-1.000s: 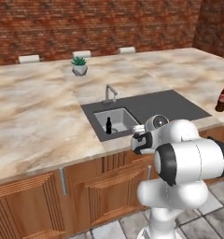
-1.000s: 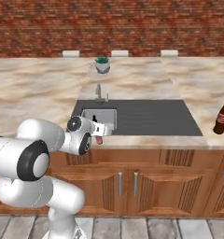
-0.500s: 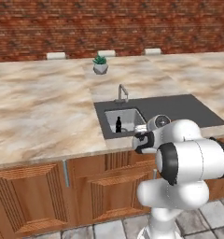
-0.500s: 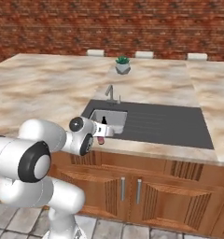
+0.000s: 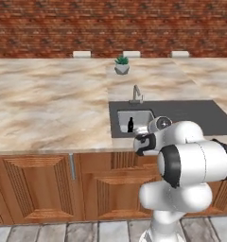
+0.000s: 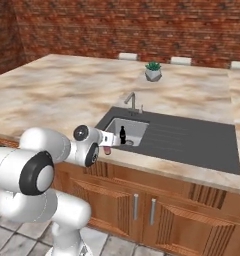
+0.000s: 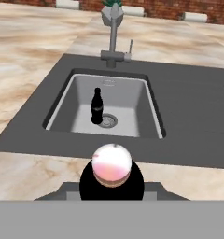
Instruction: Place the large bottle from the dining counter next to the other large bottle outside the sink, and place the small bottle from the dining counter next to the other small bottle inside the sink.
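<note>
**Two small bottles near one sink**

We see the dining counter (image 6: pixel 52 85) spread wide around the sink (image 7: pixel 128 112), which sits in its dark grey surround in front of a chrome faucet (image 7: pixel 114 37). We find the gripper (image 6: pixel 108 144) just in front of the sink, over the counter's near edge, closed around the small bottle (image 7: pixel 112 164), pale cap toward the camera. We note the other small bottle (image 7: pixel 97 106) upright inside the sink, beside the drain (image 7: pixel 107 121).
</note>
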Tool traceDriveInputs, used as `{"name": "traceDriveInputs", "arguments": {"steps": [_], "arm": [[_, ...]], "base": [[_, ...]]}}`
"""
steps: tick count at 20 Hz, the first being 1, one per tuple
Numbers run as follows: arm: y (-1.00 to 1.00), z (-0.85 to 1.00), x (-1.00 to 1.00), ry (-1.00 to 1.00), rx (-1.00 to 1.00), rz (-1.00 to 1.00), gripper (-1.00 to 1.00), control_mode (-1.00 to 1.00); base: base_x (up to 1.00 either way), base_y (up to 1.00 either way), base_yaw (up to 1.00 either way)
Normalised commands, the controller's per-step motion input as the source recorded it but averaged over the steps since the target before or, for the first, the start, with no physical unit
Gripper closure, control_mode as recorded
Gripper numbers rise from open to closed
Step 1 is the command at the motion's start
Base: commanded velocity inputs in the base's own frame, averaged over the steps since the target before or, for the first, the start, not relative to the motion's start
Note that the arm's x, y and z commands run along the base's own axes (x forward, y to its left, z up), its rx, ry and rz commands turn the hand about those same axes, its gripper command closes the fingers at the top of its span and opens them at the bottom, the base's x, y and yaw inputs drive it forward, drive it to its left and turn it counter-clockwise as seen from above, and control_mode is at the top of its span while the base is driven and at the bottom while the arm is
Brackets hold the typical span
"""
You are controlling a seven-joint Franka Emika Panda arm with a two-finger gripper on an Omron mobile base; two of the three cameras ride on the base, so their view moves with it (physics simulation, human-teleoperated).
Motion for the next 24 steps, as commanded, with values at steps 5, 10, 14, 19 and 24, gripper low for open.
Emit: {"name": "traceDriveInputs", "arguments": {"steps": [5, 10, 14, 19, 24], "arm": [[0.0, 0.0, 0.0, 0.0, 0.0, 0.0, 1.0, 1.0], [0.0, 0.0, 0.0, 0.0, 0.0, 0.0, 1.0, 1.0], [0.0, 0.0, 0.0, 0.0, 0.0, 0.0, 1.0, 1.0], [0.0, 0.0, 0.0, 0.0, 0.0, 0.0, 1.0, 1.0], [0.0, 0.0, 0.0, 0.0, 0.0, 0.0, 1.0, 1.0]], "base": [[0.04, -0.34, 0.1], [0.38, -0.33, 0.03], [0.43, -0.28, 0.01], [0.31, -0.26, 0.02], [0.22, -0.22, 0.03]]}}
